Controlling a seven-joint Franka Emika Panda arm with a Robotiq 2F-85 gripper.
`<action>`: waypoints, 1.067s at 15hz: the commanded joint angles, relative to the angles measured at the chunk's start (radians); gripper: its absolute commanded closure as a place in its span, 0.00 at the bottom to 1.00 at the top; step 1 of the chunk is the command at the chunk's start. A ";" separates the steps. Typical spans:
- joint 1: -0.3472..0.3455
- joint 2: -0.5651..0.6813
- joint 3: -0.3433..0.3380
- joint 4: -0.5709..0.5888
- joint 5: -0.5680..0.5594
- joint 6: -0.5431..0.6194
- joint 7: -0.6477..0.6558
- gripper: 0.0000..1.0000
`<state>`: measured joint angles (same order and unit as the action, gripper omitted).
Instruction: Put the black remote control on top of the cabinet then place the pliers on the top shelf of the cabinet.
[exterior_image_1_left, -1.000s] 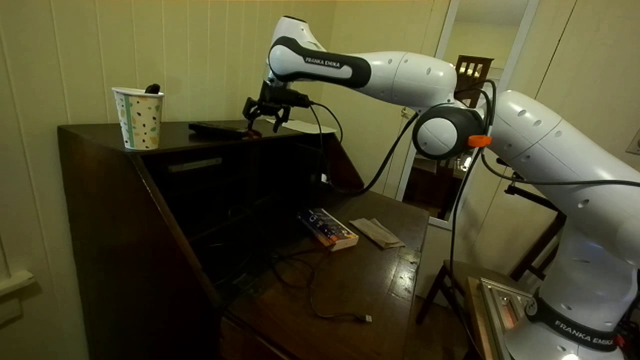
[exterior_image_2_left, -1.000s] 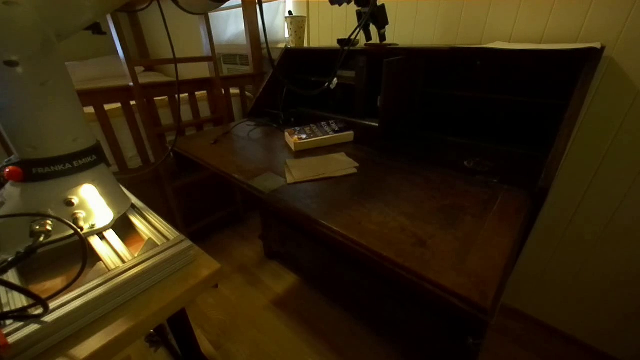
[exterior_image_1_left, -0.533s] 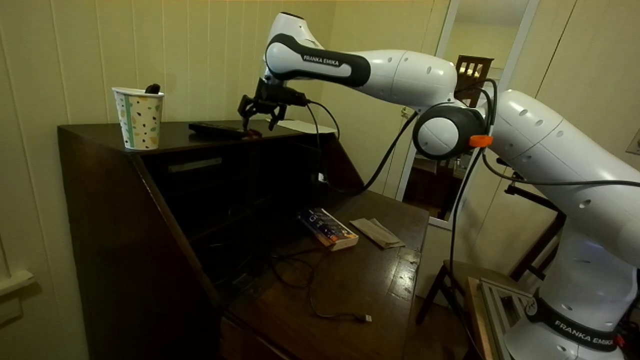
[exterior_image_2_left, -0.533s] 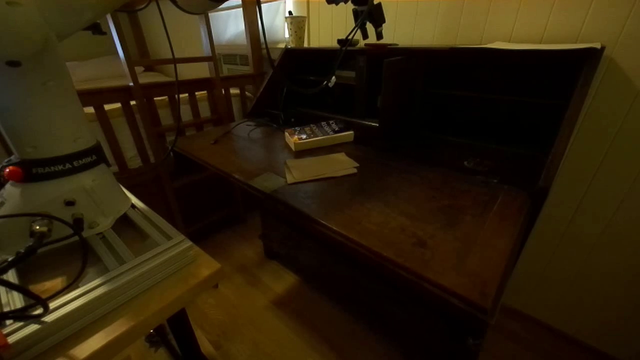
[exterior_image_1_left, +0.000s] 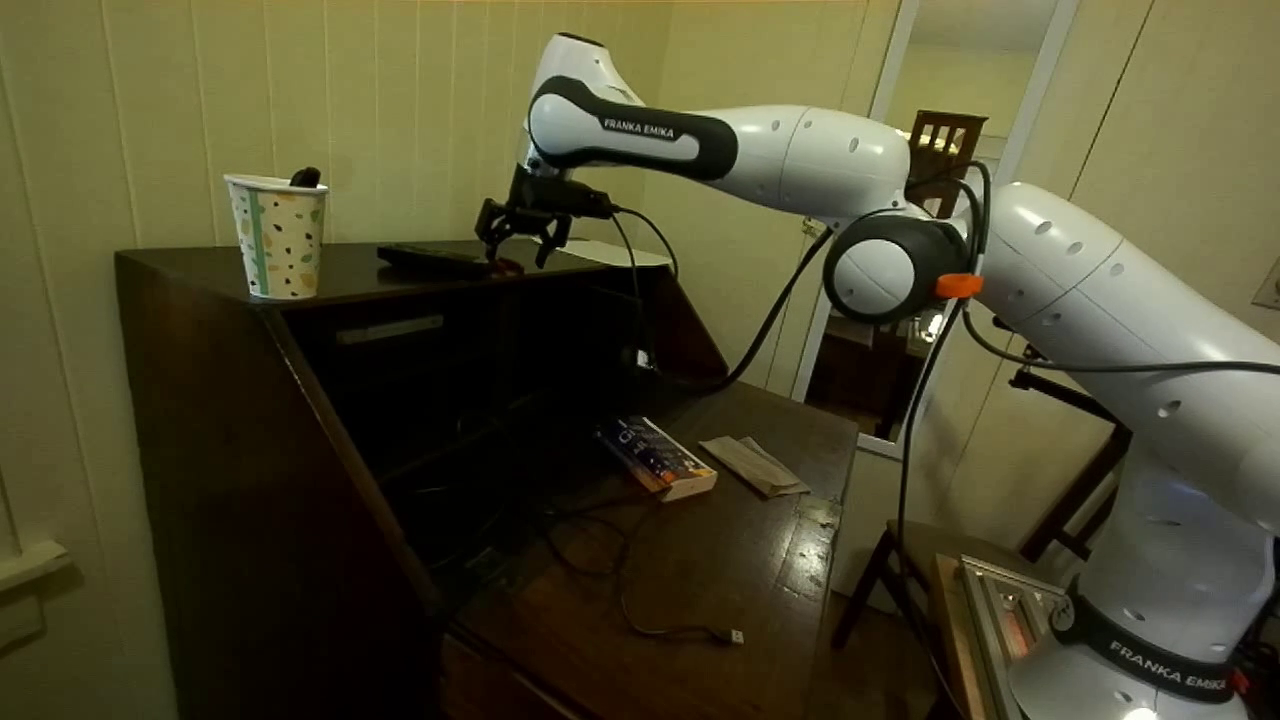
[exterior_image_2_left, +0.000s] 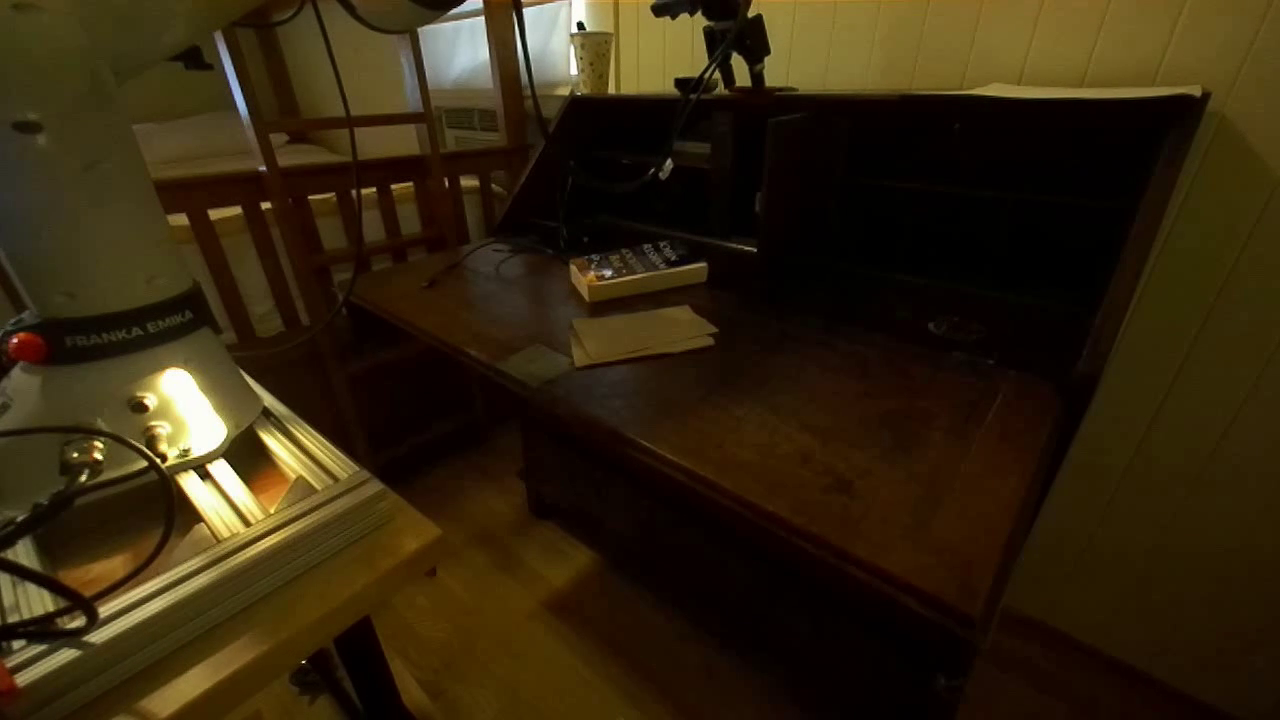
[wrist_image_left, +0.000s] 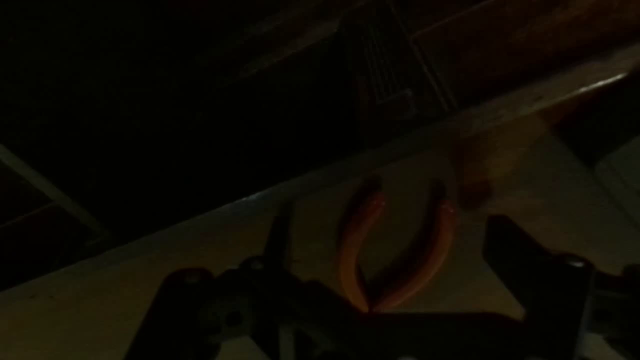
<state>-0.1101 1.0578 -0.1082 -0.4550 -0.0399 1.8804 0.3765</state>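
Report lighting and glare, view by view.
Wrist view: very dark, pliers' red handles dim; in an exterior view, glare on the desk leaf; in an exterior view, bright patch on the robot base; in both exterior views, cabinet interior mostly black.

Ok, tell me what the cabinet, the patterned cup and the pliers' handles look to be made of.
Cabinet: dark brown wood, probably varnished, since its desk leaf gleams.
Patterned cup: likely paper, fairly matte, going by the printed spots; plastic is possible.
Pliers' handles: plastic or rubber, apparently smooth, from their even reddish colour; too dim to say which.
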 joint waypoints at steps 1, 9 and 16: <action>0.007 0.016 -0.008 0.019 -0.013 0.000 -0.029 0.28; 0.021 -0.029 -0.019 -0.011 -0.023 -0.037 -0.022 0.73; 0.068 -0.135 -0.018 -0.017 -0.029 -0.194 -0.027 0.73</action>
<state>-0.0661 0.9892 -0.1213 -0.4511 -0.0507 1.7767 0.3452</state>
